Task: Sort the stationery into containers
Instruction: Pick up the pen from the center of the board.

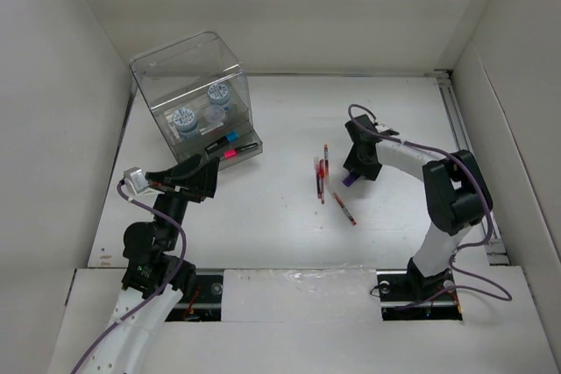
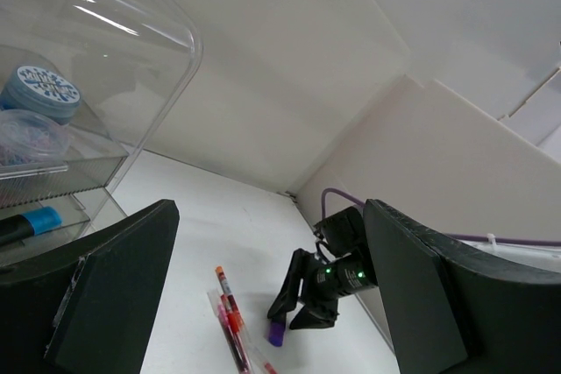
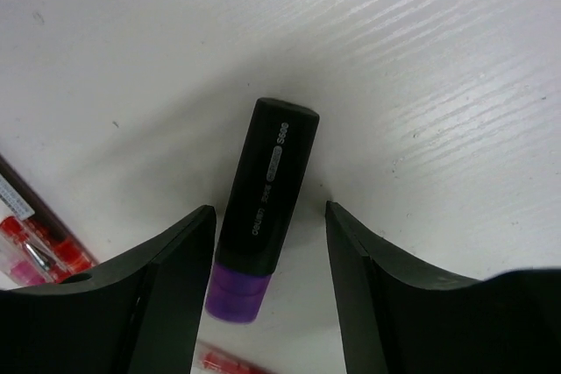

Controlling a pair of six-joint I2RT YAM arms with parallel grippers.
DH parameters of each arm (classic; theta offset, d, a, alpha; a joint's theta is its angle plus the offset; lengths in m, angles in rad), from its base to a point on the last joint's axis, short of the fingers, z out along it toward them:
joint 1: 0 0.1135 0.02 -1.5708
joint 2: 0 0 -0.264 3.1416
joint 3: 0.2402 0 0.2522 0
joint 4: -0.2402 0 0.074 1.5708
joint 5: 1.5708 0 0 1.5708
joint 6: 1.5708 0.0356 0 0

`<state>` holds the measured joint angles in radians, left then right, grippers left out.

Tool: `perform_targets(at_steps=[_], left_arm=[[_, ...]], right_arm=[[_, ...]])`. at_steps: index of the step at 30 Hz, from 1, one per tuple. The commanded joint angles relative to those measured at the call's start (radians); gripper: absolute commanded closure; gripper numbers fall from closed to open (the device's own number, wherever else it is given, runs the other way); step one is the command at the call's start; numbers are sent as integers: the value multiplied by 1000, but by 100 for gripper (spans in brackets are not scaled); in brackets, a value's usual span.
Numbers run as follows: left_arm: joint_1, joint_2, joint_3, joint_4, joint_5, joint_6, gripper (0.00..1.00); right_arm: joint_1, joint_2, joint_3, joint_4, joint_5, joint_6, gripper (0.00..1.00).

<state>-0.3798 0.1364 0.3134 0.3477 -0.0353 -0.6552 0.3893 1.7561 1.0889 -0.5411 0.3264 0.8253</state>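
Step in hand: right gripper (image 3: 267, 282) set to grasp the marker (image 3: 267, 208).

On the table (image 1: 289, 120), the clear organiser box (image 1: 188, 67) stands far left with blue-and-white rolls (image 1: 184, 118) inside. The left gripper (image 1: 200, 174) hovers before its drawers, wide open and empty. The right gripper straddles the marker with its jaws apart, beside the red pens (image 1: 321, 177). Next move: close, lift, carry to the box. From above the gripper covers the marker except its purple end. The lower drawer contents are markers with blue and pink caps.

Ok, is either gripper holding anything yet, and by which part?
Nothing is held. The right gripper is open around the marker, not clamped on it; the left gripper is open and empty.
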Motion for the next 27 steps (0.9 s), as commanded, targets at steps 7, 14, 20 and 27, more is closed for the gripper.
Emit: perform_targets(at_steps=[7, 14, 20, 27], left_arm=[[-4, 9, -2, 51, 6, -1, 16], [-4, 9, -2, 51, 6, -1, 16], [-4, 18, -11, 62, 17, -1, 16], [-4, 19, -11, 62, -3, -1, 16]], right_arm=[[-35, 56, 95, 10, -41, -43, 78], [-26, -102, 74, 41, -67, -32, 95], [161, -187, 185, 148, -243, 18, 95], [321, 29, 440, 399, -443, 153, 95]])
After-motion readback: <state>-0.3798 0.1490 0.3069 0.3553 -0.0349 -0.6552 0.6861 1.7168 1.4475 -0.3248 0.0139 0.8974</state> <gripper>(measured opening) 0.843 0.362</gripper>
